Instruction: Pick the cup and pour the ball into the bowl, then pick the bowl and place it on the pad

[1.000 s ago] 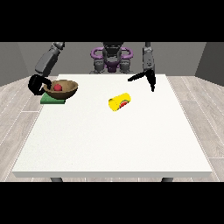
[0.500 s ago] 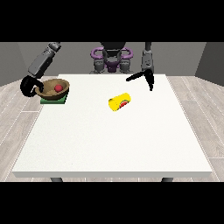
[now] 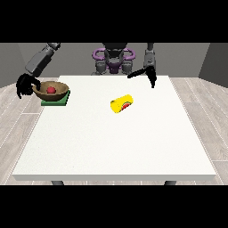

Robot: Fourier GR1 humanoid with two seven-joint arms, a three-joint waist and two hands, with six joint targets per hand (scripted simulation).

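Cup [image 3: 122,103] on side — mouth toward camera-right

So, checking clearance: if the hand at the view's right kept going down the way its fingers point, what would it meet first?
Probably the bare table; the hand is well off from the cup, though depth is unclear.
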